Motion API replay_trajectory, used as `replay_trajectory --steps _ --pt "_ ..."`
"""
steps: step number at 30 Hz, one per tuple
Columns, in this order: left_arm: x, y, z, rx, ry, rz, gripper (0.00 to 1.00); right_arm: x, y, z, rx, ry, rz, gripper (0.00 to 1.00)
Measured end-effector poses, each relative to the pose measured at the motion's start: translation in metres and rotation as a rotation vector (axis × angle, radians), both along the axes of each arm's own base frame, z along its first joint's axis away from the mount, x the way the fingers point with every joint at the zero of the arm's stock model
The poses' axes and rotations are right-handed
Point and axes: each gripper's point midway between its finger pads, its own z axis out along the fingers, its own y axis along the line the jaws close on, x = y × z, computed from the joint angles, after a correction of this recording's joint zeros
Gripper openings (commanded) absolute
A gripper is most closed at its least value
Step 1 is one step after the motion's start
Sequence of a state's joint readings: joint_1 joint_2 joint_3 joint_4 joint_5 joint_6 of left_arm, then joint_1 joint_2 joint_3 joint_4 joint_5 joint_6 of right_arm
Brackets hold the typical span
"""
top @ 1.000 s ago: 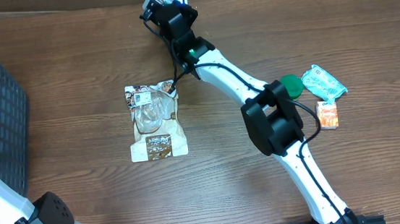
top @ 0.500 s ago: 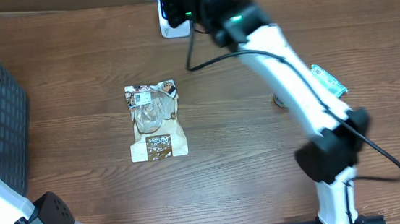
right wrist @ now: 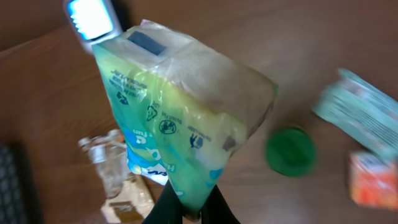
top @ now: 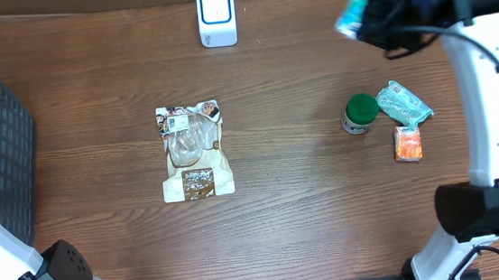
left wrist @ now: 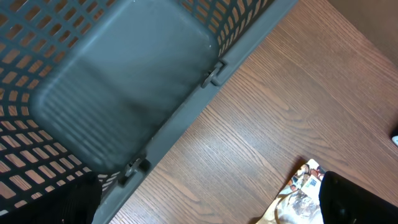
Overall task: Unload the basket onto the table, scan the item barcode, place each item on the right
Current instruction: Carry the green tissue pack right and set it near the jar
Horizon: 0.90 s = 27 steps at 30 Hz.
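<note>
The right arm (top: pixel 479 74) has swung from the scanner (top: pixel 216 16) to the far right, jaws clamped on the packet (right wrist: pixel 180 124), held aloft; the left jaws gape empty. Scanning needs its barcode squarely facing the scanner.

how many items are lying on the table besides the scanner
4: pouch left of centre; jar, teal pack and orange pack clustered on the right. A fifth pack is in the right gripper.

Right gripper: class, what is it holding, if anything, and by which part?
A green and yellow soft pack, pinched at its tapered bottom end.
</note>
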<state>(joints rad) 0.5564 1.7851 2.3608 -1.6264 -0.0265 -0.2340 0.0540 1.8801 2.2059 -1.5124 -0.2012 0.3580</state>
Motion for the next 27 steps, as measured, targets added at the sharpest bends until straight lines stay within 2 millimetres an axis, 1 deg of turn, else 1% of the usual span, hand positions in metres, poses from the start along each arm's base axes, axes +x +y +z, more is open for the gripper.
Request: replay_trajectory --steps 3,4,6,7,9,10,14,15,16,17,19,21,23,27 --pt "0.000 0.000 0.000 0.000 0.000 0.000 1.00 -0.007 -0.045 -0.027 -0.013 0.103 -0.136 0.04" --pt "0.000 0.000 0.000 0.000 0.001 0.000 0.99 -0.010 -0.055 -0.035 -0.015 0.130 -0.165 0.04" --pt "0.000 0.000 0.000 0.000 0.000 0.000 1.00 -0.019 -0.077 -0.059 -0.022 0.203 -0.227 0.04" --pt "0.000 0.000 0.000 0.000 0.000 0.000 1.00 -0.022 -0.084 -0.072 -0.023 0.234 -0.248 0.04" --pt "0.000 0.000 0.000 0.000 0.000 0.000 1.00 -0.030 -0.094 -0.094 -0.024 0.290 -0.276 0.04" --pt "0.000 0.000 0.000 0.000 0.000 0.000 1.00 -0.034 -0.098 -0.110 -0.025 0.320 -0.285 0.04" --pt "0.000 0.000 0.000 0.000 0.000 0.000 0.99 -0.052 -0.100 -0.156 -0.028 0.411 -0.288 0.04" --pt "0.000 0.000 0.000 0.000 0.000 0.000 1.00 -0.056 -0.100 -0.165 -0.032 0.426 -0.286 0.07" --pt "0.000 0.000 0.000 0.000 0.001 0.000 0.99 -0.059 -0.099 -0.172 -0.033 0.439 -0.286 0.13" --pt "0.000 0.000 0.000 0.000 0.000 0.000 0.99 -0.062 -0.099 -0.179 -0.033 0.452 -0.286 0.26" --pt "0.000 0.000 0.000 0.000 0.000 0.000 0.99 -0.067 -0.099 -0.185 -0.039 0.465 -0.270 0.38" --pt "0.000 0.000 0.000 0.000 0.000 0.000 1.00 -0.065 -0.099 -0.186 -0.045 0.454 -0.254 0.47" --pt "0.000 0.000 0.000 0.000 0.000 0.000 1.00 -0.065 -0.099 -0.186 -0.047 0.450 -0.243 0.50" --pt "0.000 0.000 0.000 0.000 0.000 0.000 1.00 -0.067 -0.096 -0.184 -0.036 0.458 -0.208 0.51"
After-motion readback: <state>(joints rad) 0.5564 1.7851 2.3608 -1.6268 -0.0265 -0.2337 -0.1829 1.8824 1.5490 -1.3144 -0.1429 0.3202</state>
